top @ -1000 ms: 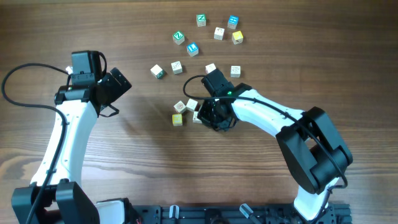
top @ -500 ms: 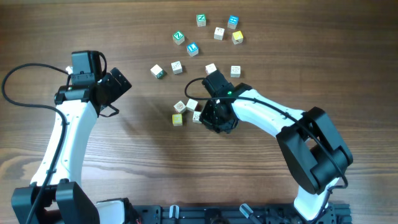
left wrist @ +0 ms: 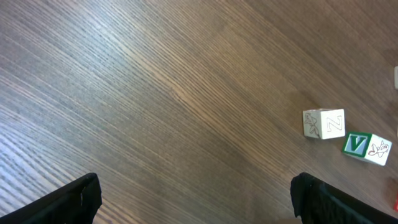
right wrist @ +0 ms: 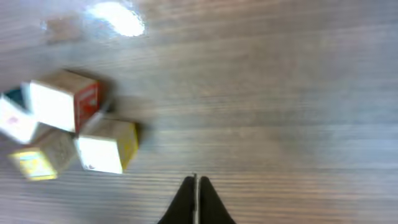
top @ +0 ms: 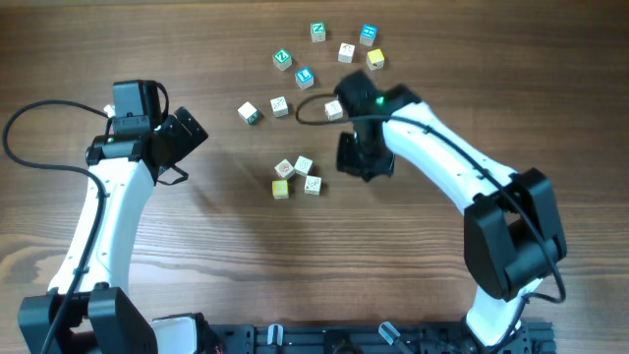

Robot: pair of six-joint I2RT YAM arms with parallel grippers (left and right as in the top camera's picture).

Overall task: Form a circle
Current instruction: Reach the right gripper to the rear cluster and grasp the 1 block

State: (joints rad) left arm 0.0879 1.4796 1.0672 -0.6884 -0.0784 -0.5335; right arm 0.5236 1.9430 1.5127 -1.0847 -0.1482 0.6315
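Several tiny letter cubes stand in a tight cluster (top: 296, 176) at the table's middle: cream-white faces and one yellow cube (top: 281, 189). They form a rough clump rather than a neat circle. My right gripper (top: 354, 160) hovers just right of the cluster, shut, with nothing between its fingers. In the right wrist view its shut tips (right wrist: 196, 185) point at bare wood, and the cluster (right wrist: 74, 130) lies up and to the left, apart from them. My left gripper (top: 183, 147) stands wide open far to the left; its view shows bare wood between the fingers (left wrist: 71, 200).
Loose cubes lie scattered at the back: green (top: 317, 31), blue (top: 368, 34), white (top: 346, 52), yellow (top: 375, 59), green (top: 282, 59), blue (top: 304, 77). Three more (top: 248, 113) (top: 279, 106) sit left of the right arm. An "N" cube (left wrist: 323, 123) and a green "V" cube (left wrist: 365, 147) show in the left wrist view.
My right gripper has pulled away from the cluster, up and to the right, uncovering the cube at the cluster's right side. The left arm has not moved.
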